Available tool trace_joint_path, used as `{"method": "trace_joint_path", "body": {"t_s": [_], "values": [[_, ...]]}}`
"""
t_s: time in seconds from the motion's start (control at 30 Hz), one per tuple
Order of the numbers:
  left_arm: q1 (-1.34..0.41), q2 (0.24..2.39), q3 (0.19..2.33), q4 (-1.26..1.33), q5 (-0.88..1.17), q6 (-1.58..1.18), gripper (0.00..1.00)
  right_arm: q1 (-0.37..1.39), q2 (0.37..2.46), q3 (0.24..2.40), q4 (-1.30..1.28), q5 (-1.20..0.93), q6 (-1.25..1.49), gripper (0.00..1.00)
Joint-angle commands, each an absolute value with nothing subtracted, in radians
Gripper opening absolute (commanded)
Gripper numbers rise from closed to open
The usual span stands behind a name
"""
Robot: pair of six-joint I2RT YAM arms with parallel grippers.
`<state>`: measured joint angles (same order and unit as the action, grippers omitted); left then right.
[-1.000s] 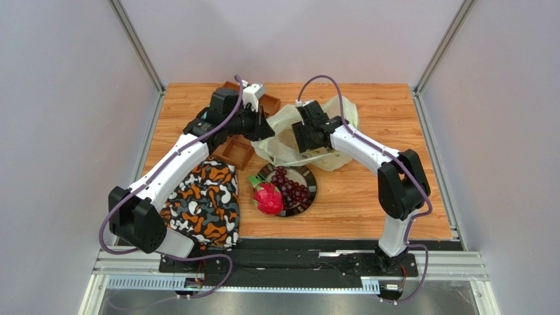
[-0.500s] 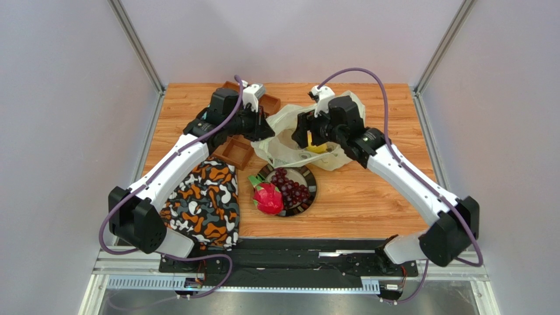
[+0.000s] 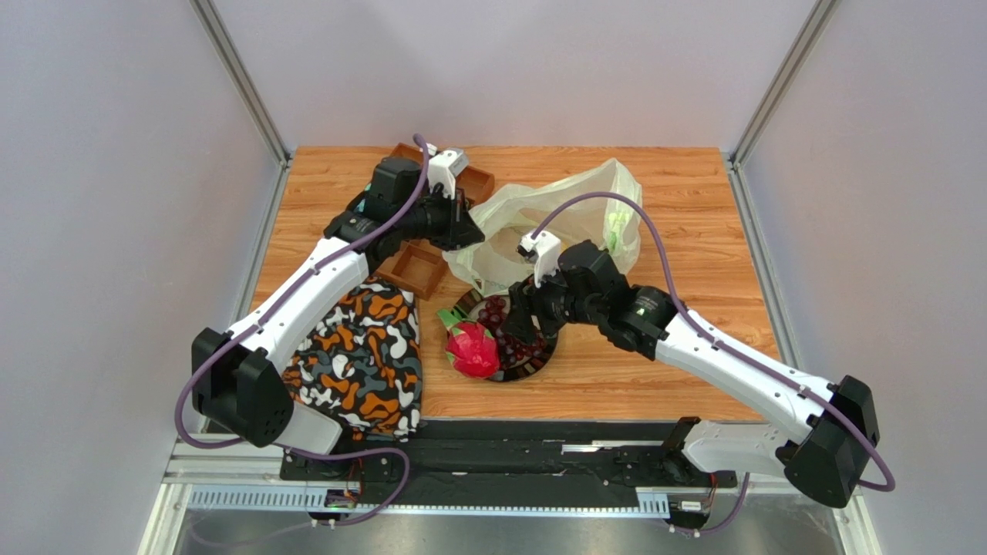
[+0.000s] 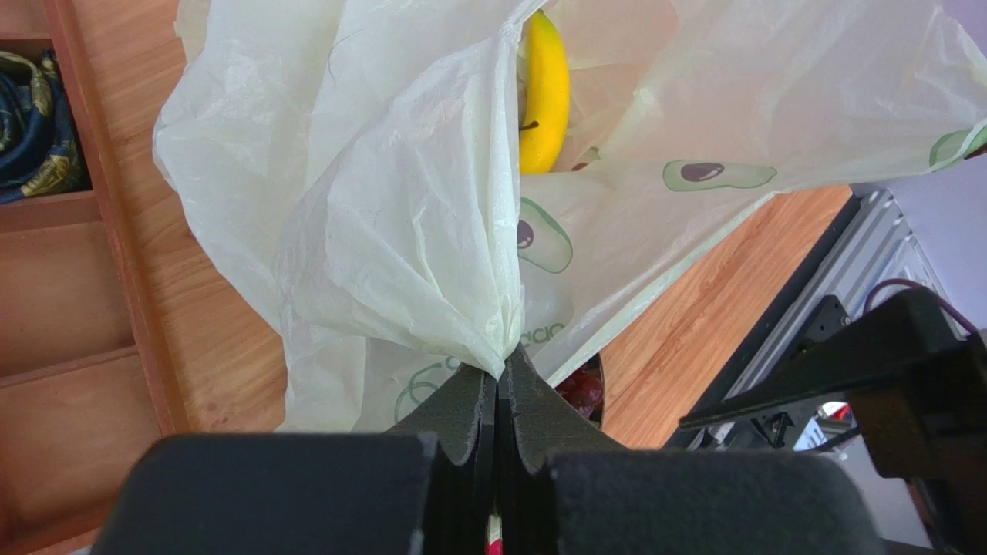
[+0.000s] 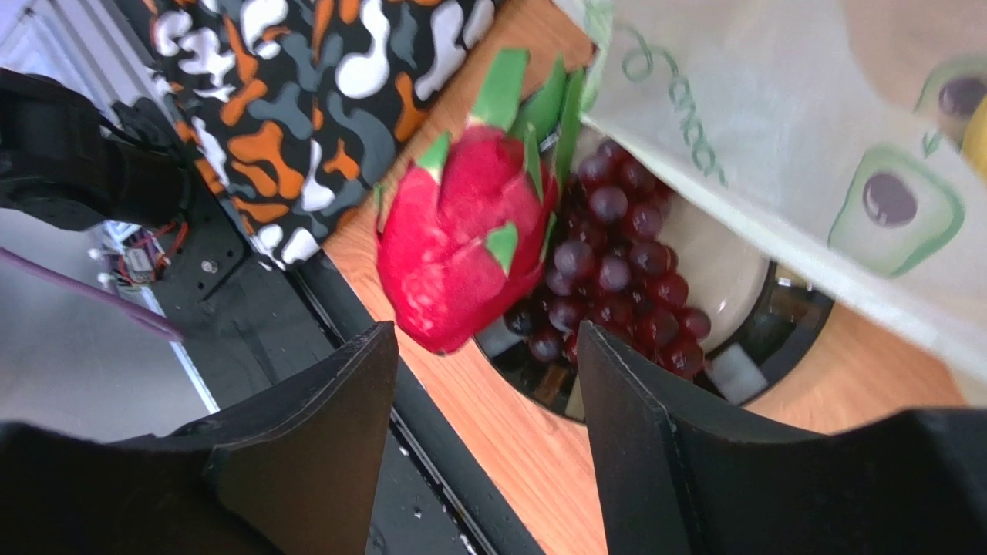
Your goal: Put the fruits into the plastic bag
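left jaws pinch pale yellow-green plastic bag (image 4: pixel 394 231); right jaws open towards pink-red dragon fruit (image 5: pixel 463 254), cd slip if off-centre

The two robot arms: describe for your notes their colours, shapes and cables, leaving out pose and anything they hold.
The left arm and right arm match: smooth white link shells between bulky black joints. A purple cable runs along each. A small white box sits near each wrist. The right gripper has matt black fingers, broad and wedge-shaped.
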<state>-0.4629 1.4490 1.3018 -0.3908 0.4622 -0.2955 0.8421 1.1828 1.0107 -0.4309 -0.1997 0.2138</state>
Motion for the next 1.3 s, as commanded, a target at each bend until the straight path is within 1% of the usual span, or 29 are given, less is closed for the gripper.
{"method": "trace_joint_path", "body": {"t_s": [0.0,0.4,0.57,1.07,1.27], "values": [[-0.460,1.420,1.298,-0.348,0.471,-0.308,0.00,0.853,1.172,0.959,-0.440,-0.143,0.258,0.60],[-0.460,1.414,1.298,-0.359,0.462,-0.304,0.00,0.865,1.319,0.962,-0.495,0.052,0.252,0.52],[-0.460,1.419,1.298,-0.357,0.468,-0.304,0.00,0.894,1.358,0.963,-0.497,0.116,0.245,0.51],[-0.460,1.417,1.296,-0.354,0.469,-0.308,0.00,0.911,1.431,0.960,-0.460,0.109,0.245,0.45],[-0.460,1.420,1.296,-0.351,0.476,-0.310,0.00,0.919,1.451,0.971,-0.454,0.106,0.235,0.44]]}}
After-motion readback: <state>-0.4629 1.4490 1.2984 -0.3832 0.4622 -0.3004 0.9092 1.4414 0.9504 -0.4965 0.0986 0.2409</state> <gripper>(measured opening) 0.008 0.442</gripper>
